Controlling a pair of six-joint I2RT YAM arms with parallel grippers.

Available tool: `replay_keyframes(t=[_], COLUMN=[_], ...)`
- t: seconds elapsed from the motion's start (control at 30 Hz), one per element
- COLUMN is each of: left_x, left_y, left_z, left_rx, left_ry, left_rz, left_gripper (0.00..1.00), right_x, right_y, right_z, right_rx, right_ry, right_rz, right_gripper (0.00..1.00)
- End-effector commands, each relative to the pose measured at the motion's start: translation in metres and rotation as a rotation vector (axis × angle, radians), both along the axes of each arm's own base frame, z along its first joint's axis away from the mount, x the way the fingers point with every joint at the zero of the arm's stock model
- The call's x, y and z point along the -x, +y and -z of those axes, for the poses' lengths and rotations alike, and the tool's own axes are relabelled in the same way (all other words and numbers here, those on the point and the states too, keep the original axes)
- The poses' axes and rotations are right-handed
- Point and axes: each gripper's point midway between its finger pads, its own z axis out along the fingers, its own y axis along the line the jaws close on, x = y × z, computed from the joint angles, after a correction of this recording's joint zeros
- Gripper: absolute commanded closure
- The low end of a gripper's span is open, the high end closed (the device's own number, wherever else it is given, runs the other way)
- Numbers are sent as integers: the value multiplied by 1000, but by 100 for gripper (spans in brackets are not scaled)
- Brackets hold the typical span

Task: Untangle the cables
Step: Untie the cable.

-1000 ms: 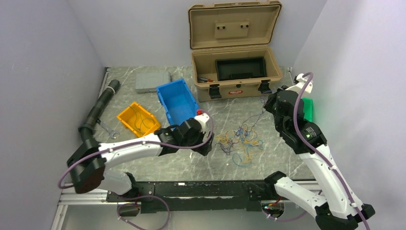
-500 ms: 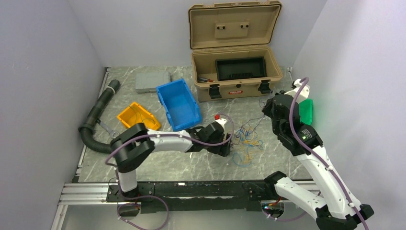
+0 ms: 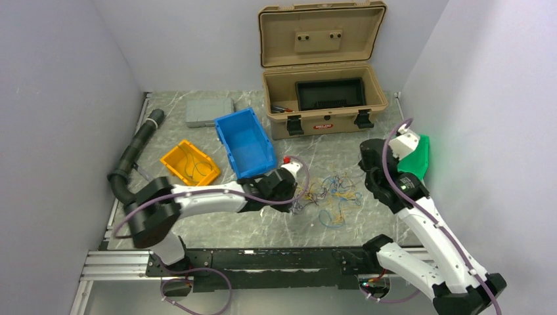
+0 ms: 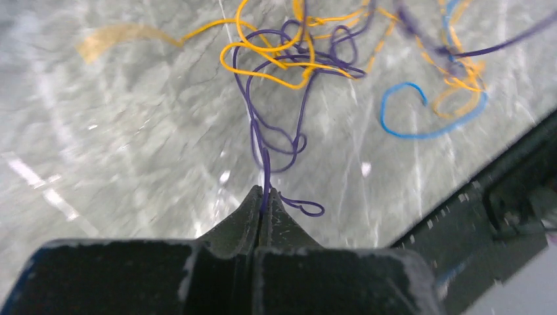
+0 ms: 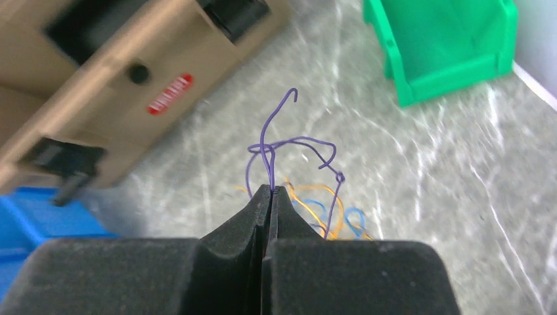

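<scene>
Two claws, each squeezed fully shut on a purple strand. The left claw [image 4: 263,197], at bottom centre of its wrist view, pinches a purple wire [image 4: 253,111] whose long axis runs bottom to top of the frame, up into the orange loops [image 4: 276,62] it threads through. A short tail curls off to the right of the fingertips. The right claw [image 5: 270,191] clamps a purple end [image 5: 292,141] that rises, hooks over near mid-frame, then drops back toward the tangle at lower centre. I cannot tell whether both hold the same wire. The cables [image 3: 332,193] lie as a loose heap on the tabletop [image 3: 217,230], centre-right of the top view, between the claws. Gripping from opposite sides probably lets the arms draw purple out of the orange and blue.
</scene>
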Motion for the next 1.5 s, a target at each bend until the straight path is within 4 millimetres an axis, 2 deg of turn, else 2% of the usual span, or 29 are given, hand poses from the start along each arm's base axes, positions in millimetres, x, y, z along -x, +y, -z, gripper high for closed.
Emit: replay_keyframes(t=[0.0, 0.07, 0.17, 0.2, 0.23, 0.27, 0.33, 0.37, 0.4, 0.47, 0.57, 0.73, 0.93, 1.1, 1.17, 1.2, 1.23, 1.33, 1.4, 1.47], left_x=[8, 14, 7, 2, -2, -6, -11, -12, -12, -12, -11, -11, -11, -11, -11, -10, -10, -17, -22, -23], left_y=[33, 56, 94, 110, 120, 127, 133, 133, 131, 131, 132, 131, 127, 129, 134, 137, 142, 176, 206, 239], left_z=[-70, -83, -101, -105, -116, -124, -141, -150, -161, -179, -197, -209, -227, -257, -269, -276, -281, -296, -304, -311], left_rx=[-13, -70, -143, -160, -137, -111, -37, 0, 38, 75, 81, 93, 124, 168, 185, 196, 202, 167, 120, 75], left_ry=[-102, -106, -125, -118, -128, -140, -175, -198, -223, -256, -271, -291, -307, -357, -380, -391, -397, -444, -485, -530], left_rz=[146, 173, 98, 48, 14, -7, -14, -4, 10, 12, 21, 40, 52, 47, 35, 25, 11, -111, -223, -347], left_gripper=[100, 100, 100, 100, 100, 100, 100, 100, 100, 100, 100, 100, 100, 100, 100, 100, 100, 100, 100, 100], right_x=[16, 21, 28, 29, 29, 27, 23, 24, 27, 36, 44, 63, 70, 66, 63, 57, 46, 29, 22, 20], right_y=[-6, -1, 7, 12, 19, 30, 68, 95, 118, 149, 175, 218, 248, 266, 266, 260, 246, 184, 148, 109], right_z=[63, 93, 125, 133, 137, 140, 134, 127, 120, 110, 107, 120, 150, 184, 201, 208, 215, 228, 220, 214], right_rx=[-24, -42, -60, -68, -66, -65, -79, -104, -135, -207, -226, -82, 30, -18, -25, -6, 18, 23, -30, -72], right_ry=[151, 218, 284, 297, 311, 316, 285, 237, 181, 118, 130, 183, 241, 275, 305, 321, 332, 400, 379, 348], right_rz=[75, 63, 23, -6, -64, -154, -428, -615, -764, -945, -1094, -1256, -1293, -1264, -1226, -1164, -1048, -693, -524, -363], right_gripper=[100, 100, 100, 98, 91, 75, 24, 13, 7, 5, 7, 5, 4, 8, 16, 25, 39, 74, 89, 100])
